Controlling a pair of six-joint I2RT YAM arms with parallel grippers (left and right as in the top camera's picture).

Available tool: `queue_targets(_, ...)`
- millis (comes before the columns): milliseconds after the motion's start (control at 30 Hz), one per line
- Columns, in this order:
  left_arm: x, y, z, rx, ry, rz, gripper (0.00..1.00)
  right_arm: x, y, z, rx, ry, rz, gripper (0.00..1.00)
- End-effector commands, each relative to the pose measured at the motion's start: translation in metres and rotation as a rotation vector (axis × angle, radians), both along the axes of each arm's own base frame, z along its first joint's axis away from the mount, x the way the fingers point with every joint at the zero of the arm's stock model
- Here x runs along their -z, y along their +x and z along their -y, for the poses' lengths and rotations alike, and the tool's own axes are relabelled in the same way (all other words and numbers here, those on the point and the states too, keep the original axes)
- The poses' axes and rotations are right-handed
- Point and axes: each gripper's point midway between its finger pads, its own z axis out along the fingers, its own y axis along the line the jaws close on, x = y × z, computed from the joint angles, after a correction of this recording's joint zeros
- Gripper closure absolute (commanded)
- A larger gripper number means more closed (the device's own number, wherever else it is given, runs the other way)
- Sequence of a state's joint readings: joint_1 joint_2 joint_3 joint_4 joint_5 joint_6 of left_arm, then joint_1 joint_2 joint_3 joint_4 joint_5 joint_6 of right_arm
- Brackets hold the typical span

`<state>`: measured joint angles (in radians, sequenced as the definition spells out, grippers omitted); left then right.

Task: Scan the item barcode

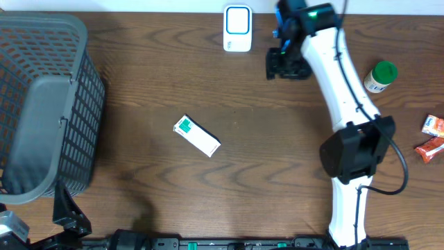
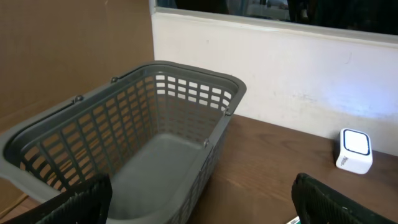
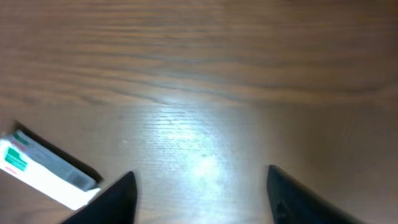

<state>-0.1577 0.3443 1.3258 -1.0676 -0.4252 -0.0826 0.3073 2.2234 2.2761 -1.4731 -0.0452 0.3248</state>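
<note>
The box point(image 1: 196, 135), white with green print, lies flat mid-bench point(image 1: 277, 160), well apart from the scanner point(image 1: 237, 28) at the far edge. Its barcode cannot be made out in any view. The right gripper point(image 1: 288, 66) hovers just right of the scanner. From overhead its jaws are a dark blur, but its wrist view shows the fingers point(image 3: 118, 199) apart with only bare wood between them, gripping nothing. In that view the box is cut off at the lower left. The left gripper point(image 2: 199, 193) stands wide open and empty, with only its finger ends showing at the frame's bottom. The basket point(image 1: 41, 104) is cropped at the left edge. A green-capped bottle point(image 1: 380, 75) and two packets point(image 1: 433, 125), partly cut off, sit at right.
</note>
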Motion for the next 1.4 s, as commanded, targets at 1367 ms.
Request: queue_targets(1367,-0.001,0.000,-0.001,-0.011,-0.007,0.004,0.08,0.130,0.070,0.234,0.477,-0.223,0.092,0.53)
